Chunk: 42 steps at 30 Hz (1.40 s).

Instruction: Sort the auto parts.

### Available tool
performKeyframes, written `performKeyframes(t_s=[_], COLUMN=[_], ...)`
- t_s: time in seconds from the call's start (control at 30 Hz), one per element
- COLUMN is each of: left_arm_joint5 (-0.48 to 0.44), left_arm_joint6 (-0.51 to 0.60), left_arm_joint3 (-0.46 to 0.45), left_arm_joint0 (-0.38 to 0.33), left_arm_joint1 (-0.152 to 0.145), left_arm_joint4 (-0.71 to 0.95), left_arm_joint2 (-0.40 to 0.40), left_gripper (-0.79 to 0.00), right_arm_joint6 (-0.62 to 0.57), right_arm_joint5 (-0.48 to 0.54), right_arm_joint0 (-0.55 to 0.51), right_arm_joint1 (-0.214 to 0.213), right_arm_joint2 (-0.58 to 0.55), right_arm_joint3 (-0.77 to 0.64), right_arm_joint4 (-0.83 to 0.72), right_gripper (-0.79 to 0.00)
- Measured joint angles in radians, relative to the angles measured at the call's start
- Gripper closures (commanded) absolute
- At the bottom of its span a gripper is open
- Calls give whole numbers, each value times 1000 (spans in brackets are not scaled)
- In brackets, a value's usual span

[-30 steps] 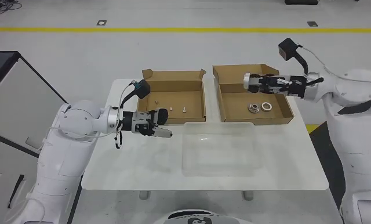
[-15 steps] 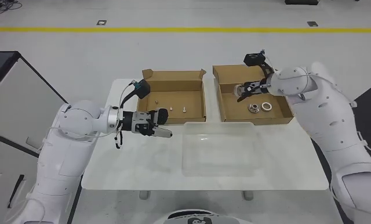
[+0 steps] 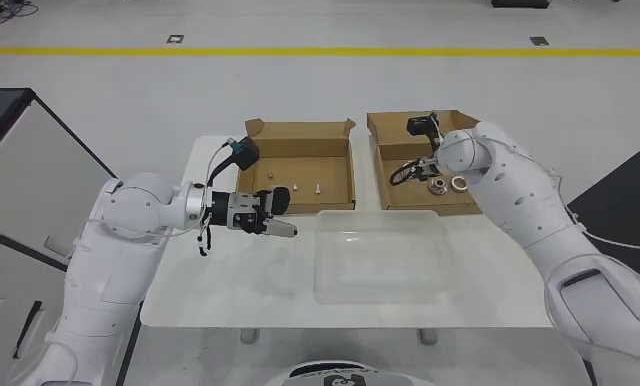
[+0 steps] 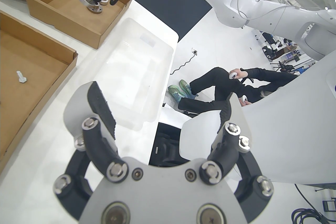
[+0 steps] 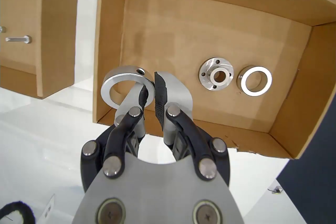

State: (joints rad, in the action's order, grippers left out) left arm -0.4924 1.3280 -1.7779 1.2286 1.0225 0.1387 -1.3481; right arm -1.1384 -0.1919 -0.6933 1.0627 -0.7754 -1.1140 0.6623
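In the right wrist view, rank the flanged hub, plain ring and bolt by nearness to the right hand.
1. Flanged hub, in the box below the right hand.
2. Plain ring, just beyond the hub.
3. Bolt, in the other box.

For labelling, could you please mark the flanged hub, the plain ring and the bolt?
flanged hub point(image 5: 208, 67): right wrist view, flange face.
plain ring point(image 5: 244, 81): right wrist view, flat rim.
bolt point(image 5: 15, 39): right wrist view, shank.

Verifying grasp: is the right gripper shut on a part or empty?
Right gripper shut on the collar; pads pinch its wall in right wrist view.
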Motion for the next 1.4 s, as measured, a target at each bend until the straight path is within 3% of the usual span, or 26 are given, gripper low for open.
performKeyframes(t_s=[0.67, 0.73, 0.93, 1.1, 1.37, 1.4], left_arm_joint5=[0, 0, 0, 0, 0, 0], left_arm_joint6=[0, 0, 0, 0, 0, 0], left_arm_joint3=[0, 0, 0, 0, 0, 0], left_arm_joint0=[0, 0, 0, 0, 0, 0], left_arm_joint1=[0, 0, 0, 0, 0, 0], left_arm_joint4=[0, 0, 0, 0, 0, 0], left_arm_joint2=[0, 0, 0, 0, 0, 0], left_gripper=[-785, -785, -785, -785, -785, -785], right_arm_joint6=[122, 130, 151, 166, 221, 224], right_arm_joint5=[20, 21, 30, 38, 75, 80], right_arm_joint0=[81, 88, 102, 111, 130, 131], right_arm_joint1=[142, 151, 178, 194, 194, 191], right_arm_joint2=[160, 165, 173, 171, 110, 97], right_arm_joint3=[328, 348, 406, 444, 468, 466], right_arm_joint4=[-9, -10, -13, -19, -79, -90], right_gripper=[-3, -40, -259, -339, -369, -440])
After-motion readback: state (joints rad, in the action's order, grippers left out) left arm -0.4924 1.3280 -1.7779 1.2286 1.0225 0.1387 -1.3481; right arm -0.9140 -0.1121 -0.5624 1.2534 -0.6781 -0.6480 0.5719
